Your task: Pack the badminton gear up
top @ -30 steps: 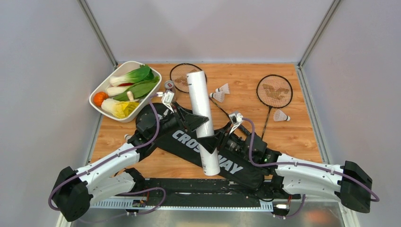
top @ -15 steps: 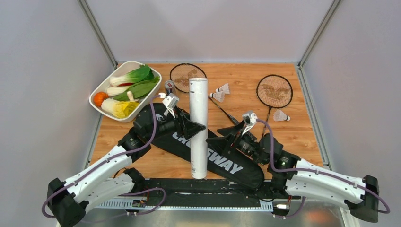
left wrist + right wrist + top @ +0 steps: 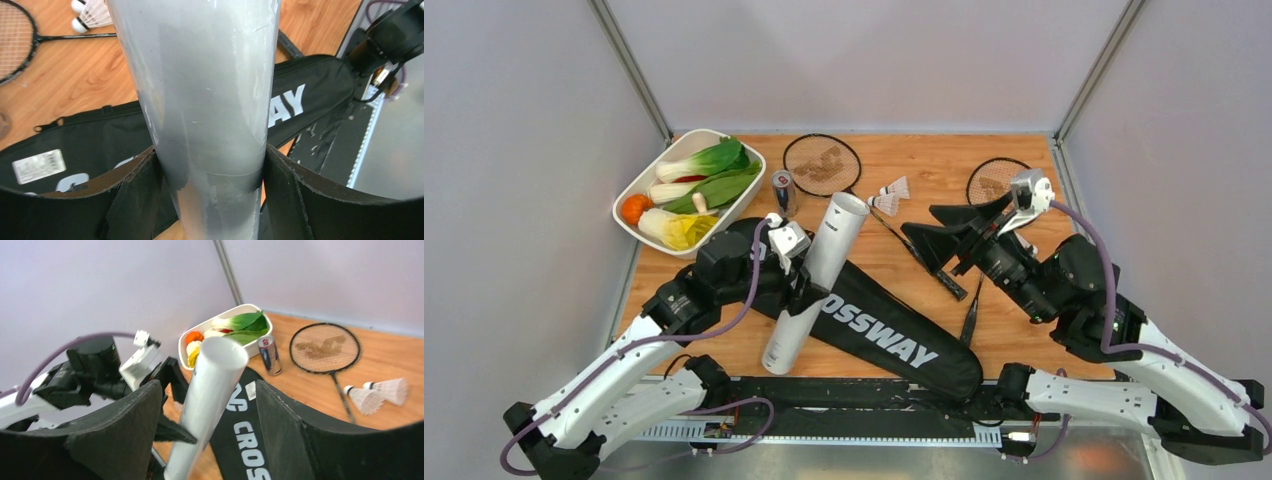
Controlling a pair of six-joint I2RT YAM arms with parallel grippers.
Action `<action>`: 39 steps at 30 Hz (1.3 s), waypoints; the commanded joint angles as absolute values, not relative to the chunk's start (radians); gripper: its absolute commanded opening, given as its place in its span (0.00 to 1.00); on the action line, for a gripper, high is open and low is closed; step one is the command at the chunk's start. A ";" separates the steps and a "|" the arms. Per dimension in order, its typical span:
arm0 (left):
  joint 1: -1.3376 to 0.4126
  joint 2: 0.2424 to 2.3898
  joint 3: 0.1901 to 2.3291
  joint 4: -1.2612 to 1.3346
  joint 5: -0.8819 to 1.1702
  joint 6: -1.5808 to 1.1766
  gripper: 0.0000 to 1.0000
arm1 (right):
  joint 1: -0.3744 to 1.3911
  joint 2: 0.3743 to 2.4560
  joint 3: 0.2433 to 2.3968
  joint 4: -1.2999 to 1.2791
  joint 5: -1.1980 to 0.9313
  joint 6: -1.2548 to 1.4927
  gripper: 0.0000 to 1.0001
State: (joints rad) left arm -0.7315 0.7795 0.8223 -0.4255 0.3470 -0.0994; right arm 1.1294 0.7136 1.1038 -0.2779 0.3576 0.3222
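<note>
Clamping the white tube [image 3: 839,225] around the middle of its length, the left end effector [image 3: 212,195] holds it tilted with the open mouth up and away from the arm bases. This probably keeps the opening reachable for loading while the lower end hangs over the wood in front of the black racket bag [image 3: 894,345]. The right end effector [image 3: 918,220] is raised with its jaws wide and nothing between them, and it faces the tube's mouth from the side. Two shuttlecocks [image 3: 889,197] lie loose on the counter [image 3: 924,160] just beyond, a likely next pick (a third is not visible). One racket [image 3: 822,163] lies at the far edge, and the other [image 3: 986,180] is half hidden behind the right arm.
</note>
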 commanded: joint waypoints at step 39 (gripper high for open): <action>-0.738 0.660 0.726 -0.327 0.375 0.251 0.37 | 0.955 1.137 1.370 -0.443 -0.203 0.255 0.45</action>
State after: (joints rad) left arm -0.7330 0.6666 0.7166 -0.4168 0.3519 0.2188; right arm 0.9657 1.1431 1.3972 -0.4767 -0.1081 0.2367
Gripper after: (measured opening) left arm 0.737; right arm 0.458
